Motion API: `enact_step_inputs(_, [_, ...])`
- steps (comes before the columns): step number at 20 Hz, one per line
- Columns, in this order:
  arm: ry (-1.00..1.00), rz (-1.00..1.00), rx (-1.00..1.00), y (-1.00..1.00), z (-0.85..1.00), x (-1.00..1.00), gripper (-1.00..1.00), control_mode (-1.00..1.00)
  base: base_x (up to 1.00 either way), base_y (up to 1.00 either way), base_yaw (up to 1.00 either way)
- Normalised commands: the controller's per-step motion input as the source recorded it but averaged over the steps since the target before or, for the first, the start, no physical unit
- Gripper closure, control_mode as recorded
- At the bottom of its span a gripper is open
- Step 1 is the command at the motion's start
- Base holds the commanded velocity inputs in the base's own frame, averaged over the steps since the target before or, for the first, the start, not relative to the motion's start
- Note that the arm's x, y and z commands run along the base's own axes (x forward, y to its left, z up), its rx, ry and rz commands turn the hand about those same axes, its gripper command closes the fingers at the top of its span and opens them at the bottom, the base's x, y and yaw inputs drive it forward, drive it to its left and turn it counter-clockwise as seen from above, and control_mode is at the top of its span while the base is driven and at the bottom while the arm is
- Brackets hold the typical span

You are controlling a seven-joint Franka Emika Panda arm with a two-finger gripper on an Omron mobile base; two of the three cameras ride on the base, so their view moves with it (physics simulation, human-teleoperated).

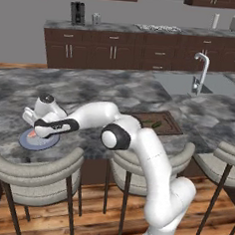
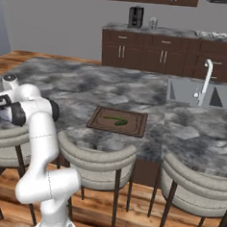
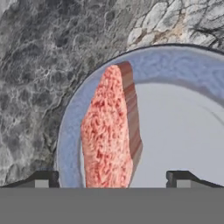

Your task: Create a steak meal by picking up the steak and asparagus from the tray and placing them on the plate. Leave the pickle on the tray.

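The steak [image 3: 108,131] lies on the plate [image 3: 175,65], along its rim. The end effector [image 3: 113,177] hangs just above it, its fingertips [image 3: 43,178] spread wide to either side of the meat and gripping nothing. The plate [image 1: 37,141] sits at the near left edge of the marble surface [image 1: 92,87]. Well to the right, the tray [image 2: 133,129] carries the pickle [image 2: 120,122] and what seems to be the asparagus [image 2: 114,118], close together.
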Motion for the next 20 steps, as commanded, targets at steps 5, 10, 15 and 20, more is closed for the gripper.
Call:
enact_step_inputs(5, [0.0, 0.0, 0.0, -0.84, 0.29, -0.53, -1.0, -1.0, 0.0, 0.0, 0.0])
enact_step_inputs(10, [0.0, -0.01, 0.0, -1.0, 0.32, -0.7, -1.0, -1.0, 0.0, 0.0, 0.0])
enact_step_inputs(15, [-0.01, -0.04, 0.0, -1.0, 0.34, -0.27, -1.0, -1.0, 0.0, 0.0, 0.0])
enact_step_inputs(20, [-0.01, -0.07, 0.0, -1.0, 0.48, 0.0, -1.0, -1.0, 0.0, 0.0, 0.0])
